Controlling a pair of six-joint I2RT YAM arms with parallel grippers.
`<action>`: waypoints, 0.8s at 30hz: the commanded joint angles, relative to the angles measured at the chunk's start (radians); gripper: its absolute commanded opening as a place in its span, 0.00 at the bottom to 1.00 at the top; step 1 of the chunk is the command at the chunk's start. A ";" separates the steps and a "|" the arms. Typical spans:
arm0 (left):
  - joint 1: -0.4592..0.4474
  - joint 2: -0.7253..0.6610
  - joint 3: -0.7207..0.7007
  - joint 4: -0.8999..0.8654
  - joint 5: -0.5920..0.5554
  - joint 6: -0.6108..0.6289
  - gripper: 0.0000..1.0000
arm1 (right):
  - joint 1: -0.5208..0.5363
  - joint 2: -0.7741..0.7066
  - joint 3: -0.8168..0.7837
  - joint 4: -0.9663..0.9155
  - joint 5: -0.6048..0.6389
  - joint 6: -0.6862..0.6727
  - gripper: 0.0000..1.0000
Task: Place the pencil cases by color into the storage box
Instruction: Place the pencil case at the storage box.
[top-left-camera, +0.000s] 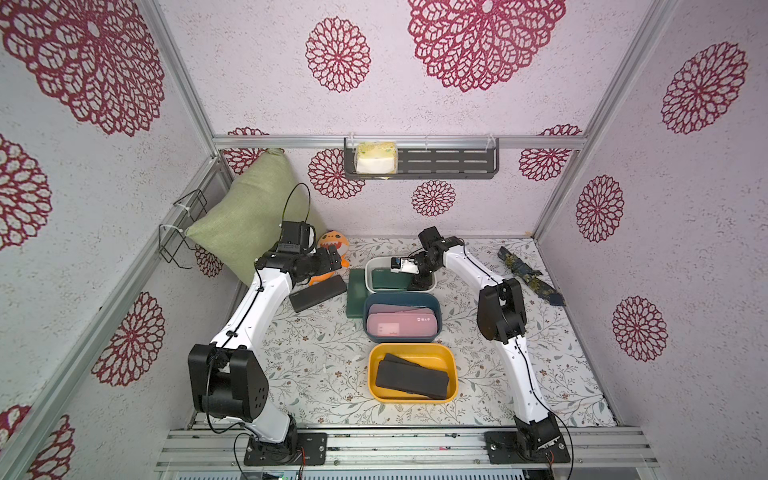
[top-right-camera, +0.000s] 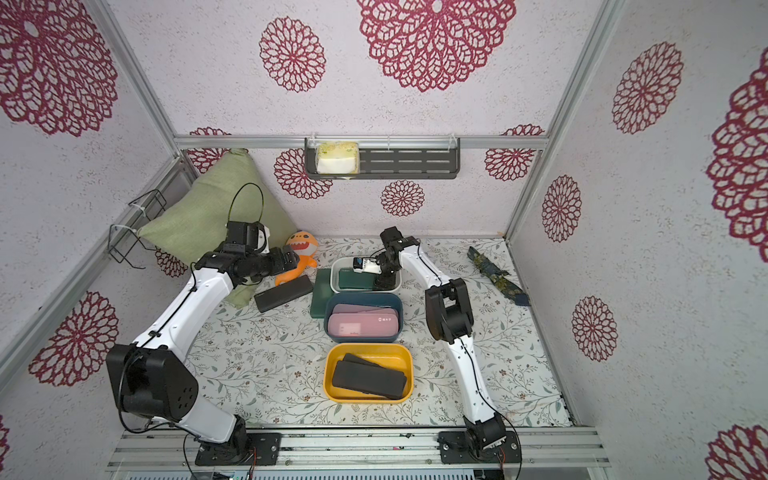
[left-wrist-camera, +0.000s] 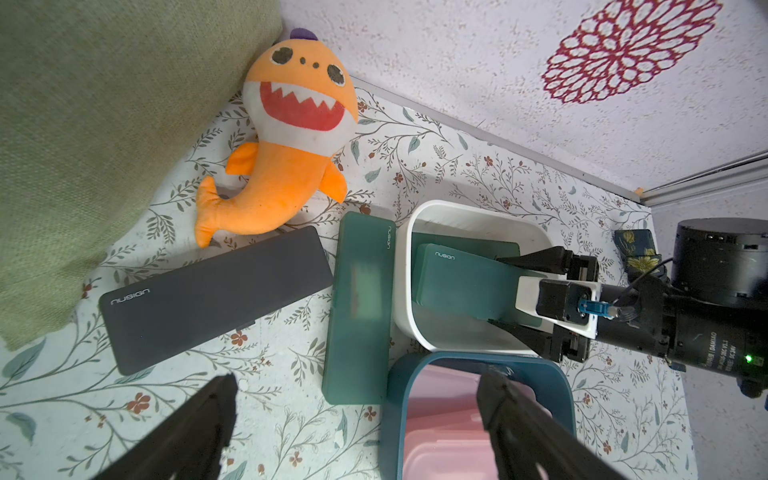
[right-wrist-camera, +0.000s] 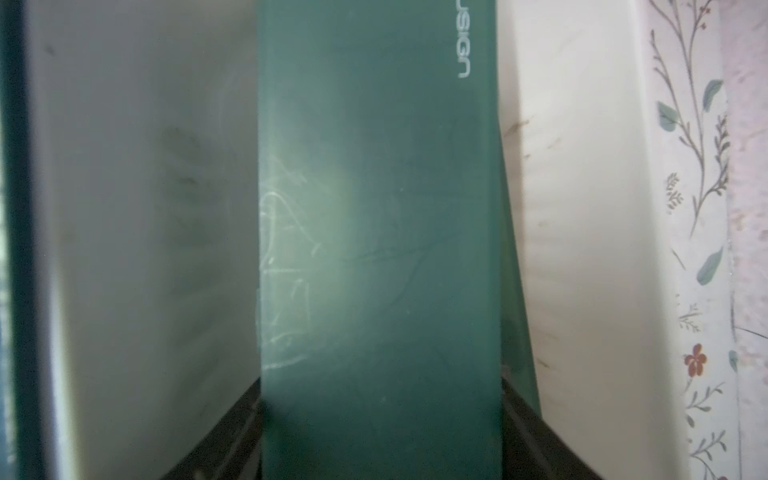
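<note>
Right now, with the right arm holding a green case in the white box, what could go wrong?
The right gripper is shut on the green case above a second green case in the white box; once released, it may settle crooked. The loose green case lies close beside the white box and blue box, so the open left gripper may strike a rim there.

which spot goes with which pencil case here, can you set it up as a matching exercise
Things: 1 pink cases; 2 loose black case; 3 green case in the right hand; 4 loose green case
Places: a on the table beside the white bin; b inside the white bin; c in the blue bin; d by the orange plush
Pairs: 1-c; 2-d; 3-b; 4-a
</note>
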 joint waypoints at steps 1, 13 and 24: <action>0.006 -0.003 0.000 -0.009 0.005 0.019 0.97 | 0.006 0.007 -0.010 -0.001 0.023 -0.020 0.65; 0.006 0.013 0.011 -0.039 0.000 0.032 0.97 | 0.008 -0.011 -0.021 0.018 0.042 -0.017 0.86; 0.006 0.072 0.041 -0.134 -0.091 0.045 0.97 | 0.016 -0.067 -0.029 0.032 0.052 -0.006 0.92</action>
